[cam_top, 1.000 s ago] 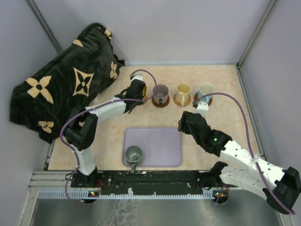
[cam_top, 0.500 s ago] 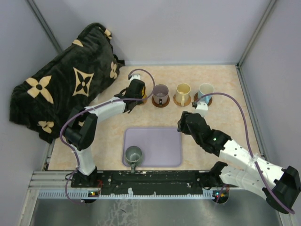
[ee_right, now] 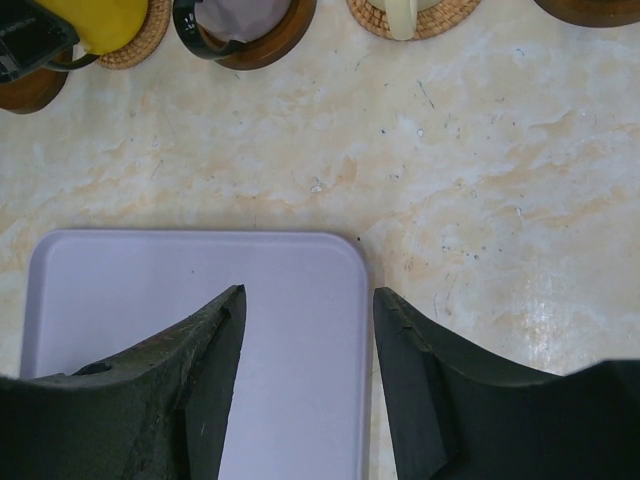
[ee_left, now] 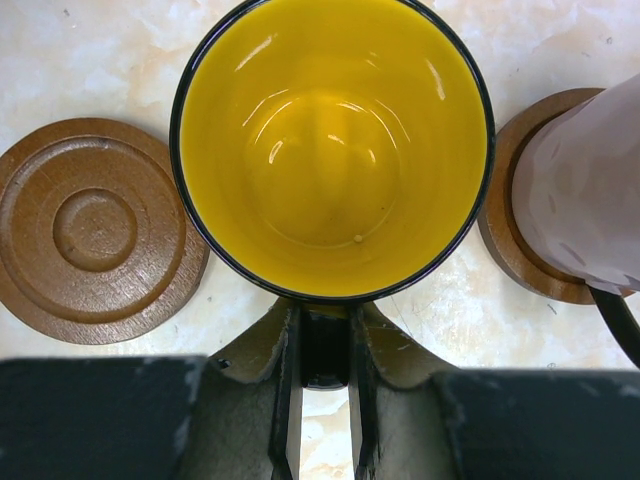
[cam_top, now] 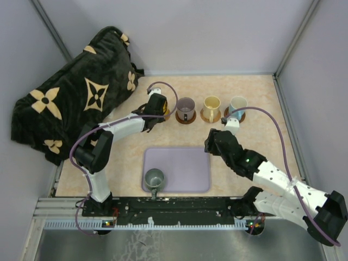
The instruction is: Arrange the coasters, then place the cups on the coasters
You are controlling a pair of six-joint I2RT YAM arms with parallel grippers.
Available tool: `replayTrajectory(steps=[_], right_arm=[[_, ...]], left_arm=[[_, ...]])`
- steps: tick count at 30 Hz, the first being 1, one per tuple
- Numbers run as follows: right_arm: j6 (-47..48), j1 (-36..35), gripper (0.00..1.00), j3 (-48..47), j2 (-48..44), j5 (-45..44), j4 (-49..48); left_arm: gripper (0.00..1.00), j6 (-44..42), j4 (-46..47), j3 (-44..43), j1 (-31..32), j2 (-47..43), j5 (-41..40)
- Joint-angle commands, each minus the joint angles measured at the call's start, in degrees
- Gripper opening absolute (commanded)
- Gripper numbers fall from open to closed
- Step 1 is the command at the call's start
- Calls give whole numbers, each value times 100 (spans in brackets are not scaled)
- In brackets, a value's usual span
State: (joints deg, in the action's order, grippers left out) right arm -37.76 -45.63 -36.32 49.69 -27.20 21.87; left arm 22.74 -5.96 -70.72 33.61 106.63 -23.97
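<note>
The yellow cup (ee_left: 330,140) stands over a tan coaster (ee_right: 135,48) toward the tabletop's (cam_top: 261,136) far edge, just left of the mauve cup (ee_left: 585,190); whether it rests or hovers is unclear. Its handle (ee_left: 325,362) points straight back at the left gripper (ee_left: 324,335), whose fingers are pinched tight on it. A bare dark coaster (ee_left: 95,230) lies beside it toward the left edge. The grey cup (cam_top: 154,177) sits on the tray's (cam_top: 185,163) near-left corner, nearer the left arm's base. The right gripper (ee_right: 308,292) hangs half open and empty above the tray.
</note>
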Motion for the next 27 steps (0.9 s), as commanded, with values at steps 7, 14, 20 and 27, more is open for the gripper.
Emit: replayTrajectory(steps=[7, 14, 20, 27], right_arm=[[-102, -43, 54, 36, 49, -17, -321], [-104, -43, 54, 38, 83, 28, -367], [-100, -47, 54, 37, 92, 45, -390], [-101, -44, 54, 29, 128, 85, -451]], left_arm=[[0, 112, 766, 134, -29, -22, 29], [0, 136, 772, 156, -29, 53, 85], [0, 158, 460, 103, -21, 66, 85], [0, 220, 116, 201, -13, -22, 93]])
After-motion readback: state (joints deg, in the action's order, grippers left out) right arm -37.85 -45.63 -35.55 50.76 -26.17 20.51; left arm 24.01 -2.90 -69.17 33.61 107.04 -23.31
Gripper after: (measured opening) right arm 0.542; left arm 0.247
